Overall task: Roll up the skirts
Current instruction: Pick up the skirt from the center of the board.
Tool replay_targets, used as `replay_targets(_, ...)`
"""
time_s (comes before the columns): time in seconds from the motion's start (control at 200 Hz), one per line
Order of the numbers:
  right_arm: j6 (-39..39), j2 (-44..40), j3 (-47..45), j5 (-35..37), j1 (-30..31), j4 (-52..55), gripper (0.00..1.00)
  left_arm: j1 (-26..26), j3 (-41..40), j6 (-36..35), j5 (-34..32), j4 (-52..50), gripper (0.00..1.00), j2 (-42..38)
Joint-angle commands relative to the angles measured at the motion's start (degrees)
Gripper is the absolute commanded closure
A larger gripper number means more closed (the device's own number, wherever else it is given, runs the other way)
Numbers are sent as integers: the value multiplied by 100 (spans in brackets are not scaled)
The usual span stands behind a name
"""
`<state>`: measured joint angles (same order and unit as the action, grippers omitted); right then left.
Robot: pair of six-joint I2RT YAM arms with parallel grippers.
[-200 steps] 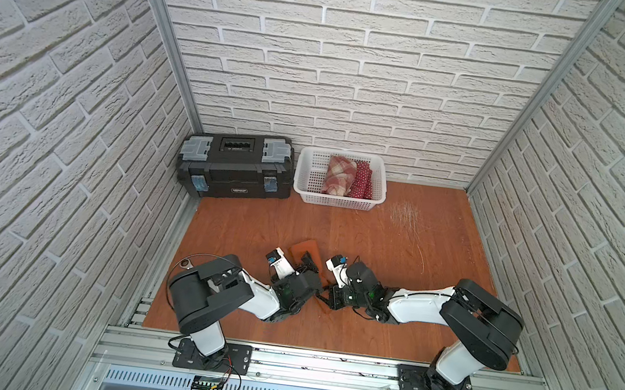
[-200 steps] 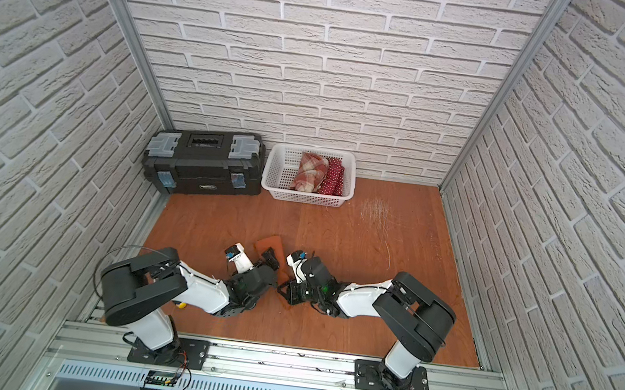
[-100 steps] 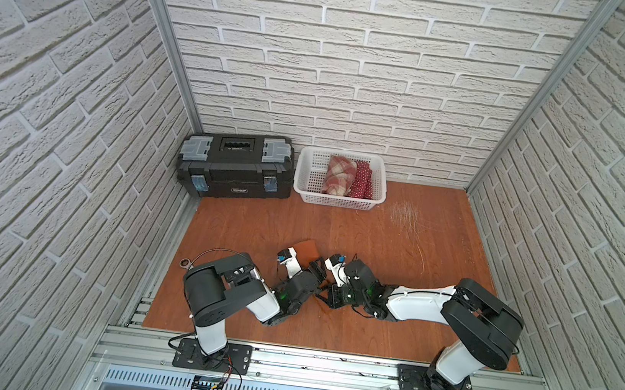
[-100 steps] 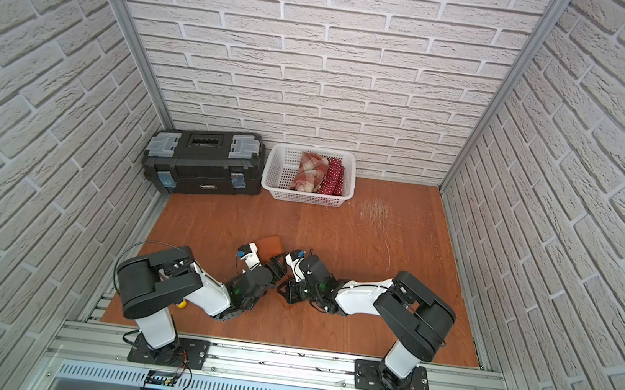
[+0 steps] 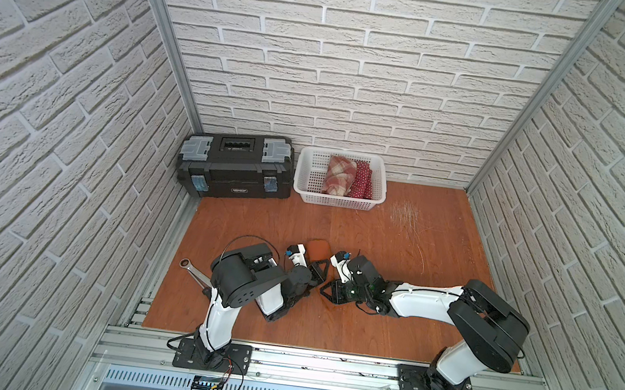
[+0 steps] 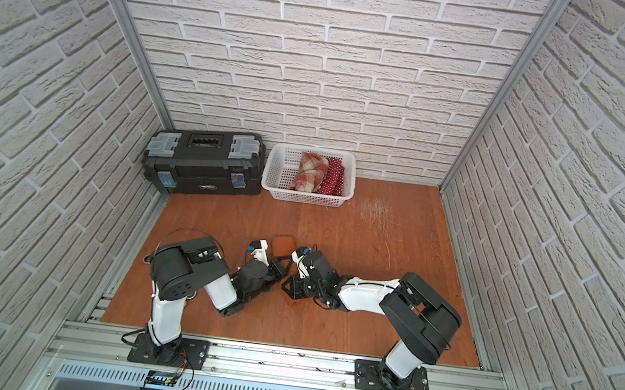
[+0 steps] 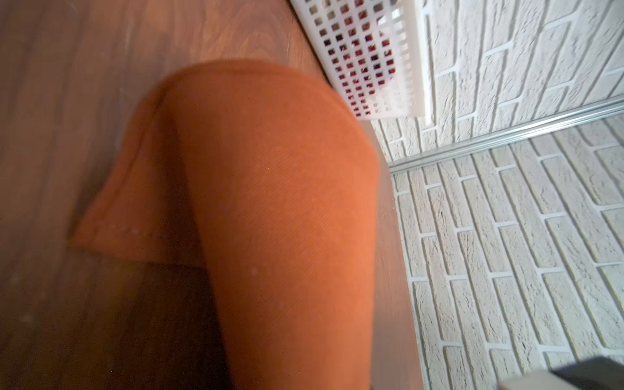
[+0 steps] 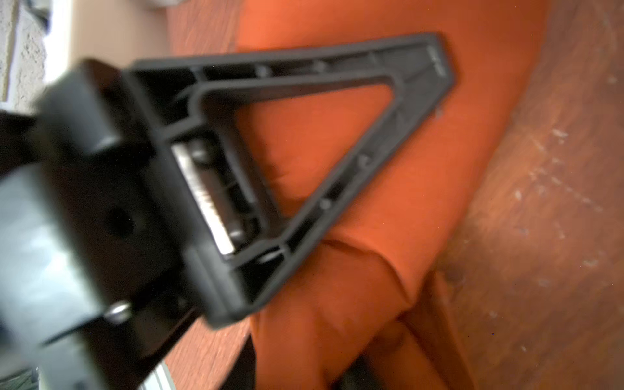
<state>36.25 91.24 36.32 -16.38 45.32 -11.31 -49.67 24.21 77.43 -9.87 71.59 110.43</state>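
Observation:
The plain rust-orange skirt (image 5: 316, 249) (image 6: 283, 245) lies partly rolled on the wooden floor between my two grippers. My left gripper (image 5: 319, 272) (image 6: 282, 266) is closed on its middle. In the left wrist view the orange cloth (image 7: 280, 202) runs straight into the jaws. One of its black fingers (image 8: 418, 84) lies across the roll (image 8: 439, 175) in the right wrist view. My right gripper (image 5: 326, 290) (image 6: 289, 287) sits against the skirt's near end, and its jaws are opening. The plaid skirt (image 5: 339, 175) and the polka-dot skirt (image 5: 362, 179) lie rolled in the basket.
The white lattice basket (image 5: 338, 203) (image 6: 306, 199) (image 7: 371, 57) stands at the back wall. A black toolbox (image 5: 236, 165) sits to its left. A metal wrench (image 5: 194, 268) lies at the floor's left edge, by the left arm. Brick walls close in three sides.
My left arm has swung in toward the middle and its gripper has closed on the orange skirt's middle. The right arm has stayed where it was.

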Motion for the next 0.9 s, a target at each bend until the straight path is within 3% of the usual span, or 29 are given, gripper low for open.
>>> replay_targets(0.0,-240,-429,-210,391,33,2235,43,293,317,-639,801,-1922,100,-630)
replay_targets(0.055,-254,-1049,-189,601,37,2753,36,560,494,-1136,899,-2731,100,-945)
replay_targets(0.085,-253,-1445,-172,783,27,3026,27,730,551,-1365,967,-2974,100,-1051)
replay_targets(0.16,-242,-2361,-66,1297,19,3771,19,1101,685,-1697,1196,-3367,100,-1129)
replay_targets(0.295,-48,-3360,437,3247,-219,4813,18,1223,1024,-2103,1467,-3862,100,-1055)
replay_targets(0.37,-217,-3376,795,3593,-800,4758,18,1177,1099,-2166,1567,-3938,100,-1024)
replay_targets(0.455,-664,-2806,1302,3627,-1587,4235,18,1155,1074,-2220,1652,-3960,100,-1097)
replay_targets(0.605,-1284,-963,2902,2621,-2722,3639,18,1150,963,-2295,1806,-4110,100,-1376)
replay_targets(0.755,-1638,1108,5069,1865,-3217,4016,18,1222,706,-2268,1934,-4098,100,-1736)
replay_targets(0.895,-1707,2662,6763,1810,-3482,4442,22,1223,579,-2228,2080,-4116,100,-2114)
